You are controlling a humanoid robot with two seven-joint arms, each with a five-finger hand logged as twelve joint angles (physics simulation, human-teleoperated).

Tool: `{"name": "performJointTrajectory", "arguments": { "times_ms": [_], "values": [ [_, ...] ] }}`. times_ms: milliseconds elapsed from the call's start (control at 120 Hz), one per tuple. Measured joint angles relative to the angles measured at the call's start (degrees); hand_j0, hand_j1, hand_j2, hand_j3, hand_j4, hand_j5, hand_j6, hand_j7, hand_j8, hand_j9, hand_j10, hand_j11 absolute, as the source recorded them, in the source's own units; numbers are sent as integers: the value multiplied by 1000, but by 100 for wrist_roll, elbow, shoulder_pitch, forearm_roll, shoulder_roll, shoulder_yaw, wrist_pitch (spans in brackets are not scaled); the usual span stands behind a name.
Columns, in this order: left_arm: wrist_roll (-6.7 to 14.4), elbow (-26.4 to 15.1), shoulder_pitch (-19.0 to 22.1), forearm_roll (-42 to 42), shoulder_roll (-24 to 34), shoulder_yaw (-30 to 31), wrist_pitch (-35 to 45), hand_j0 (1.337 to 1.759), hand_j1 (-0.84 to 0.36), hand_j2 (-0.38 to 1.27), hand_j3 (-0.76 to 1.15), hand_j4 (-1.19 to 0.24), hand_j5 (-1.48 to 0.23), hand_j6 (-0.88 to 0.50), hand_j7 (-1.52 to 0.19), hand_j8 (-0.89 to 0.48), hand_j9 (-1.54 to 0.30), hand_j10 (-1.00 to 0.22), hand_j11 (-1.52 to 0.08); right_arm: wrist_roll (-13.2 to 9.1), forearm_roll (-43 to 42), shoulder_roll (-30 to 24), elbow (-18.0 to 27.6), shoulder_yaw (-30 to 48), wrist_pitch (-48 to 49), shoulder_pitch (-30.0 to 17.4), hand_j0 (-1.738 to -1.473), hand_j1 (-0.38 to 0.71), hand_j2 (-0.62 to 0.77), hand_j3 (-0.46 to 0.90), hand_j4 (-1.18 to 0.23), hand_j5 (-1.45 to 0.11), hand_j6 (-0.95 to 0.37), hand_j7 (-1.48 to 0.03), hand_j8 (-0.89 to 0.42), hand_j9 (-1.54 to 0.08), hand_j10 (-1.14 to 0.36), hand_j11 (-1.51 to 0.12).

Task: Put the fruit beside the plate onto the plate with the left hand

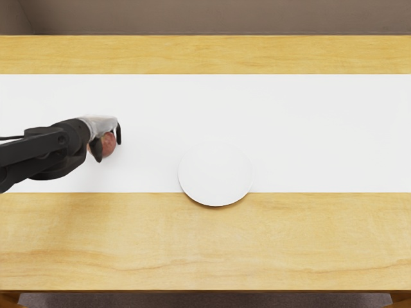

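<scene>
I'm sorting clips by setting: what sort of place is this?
Probably a simulated tabletop test scene rather than a real room: a flatly rendered wooden table crossed by a white strip, a single white plate, and the robot's left hand curled around a reddish fruit.

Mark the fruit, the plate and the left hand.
fruit (110, 143): head view, red skin showing between the fingers.
plate (215, 173): head view, bare white centre.
left hand (99, 127): head view, pale back of the hand, closed around the fruit.
</scene>
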Motion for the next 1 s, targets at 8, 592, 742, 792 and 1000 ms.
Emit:
{"name": "performJointTrajectory", "arguments": {
  "times_ms": [8,592,742,792,1000],
  "values": [
    [0,-1,1,1,0,0,1,1654,-274,225,0,-583,-719,-362,-729,-336,-743,-422,-750,0,0,0,0,0,0,0,-1658,-331,-3,0,-15,-20,-15,-20,-15,-20,-15,-20],
    [-2,-468,-521,-95,-414,-57,-159,1641,-368,355,0,-513,-965,-210,-975,-169,-975,-292,-1003,0,0,0,0,0,0,0,-1658,-331,-3,0,-15,-20,-15,-20,-15,-20,-15,-20],
    [-3,-1126,-861,-126,-380,-70,-451,1644,-333,276,0,-523,-965,-221,-973,-180,-962,-308,-986,0,0,0,5,6,1,6,-1658,-331,-3,0,-15,-19,-15,-20,-15,-20,-15,-20],
    [-3,-1237,-1073,-134,-230,-85,-606,1645,-330,259,0,-528,-950,-225,-958,-190,-946,-313,-970,0,0,0,7,9,4,7,-1658,-331,-3,0,-15,-20,-15,-20,-15,-20,-15,-20],
    [-245,-1400,-1326,-261,-268,-130,-861,1649,-270,195,0,-611,-876,-304,-899,-259,-897,-384,-911,3,-1,0,14,16,9,9,-1658,-331,-3,0,-15,-20,-15,-20,-15,-20,-15,-20]
  ]
}}
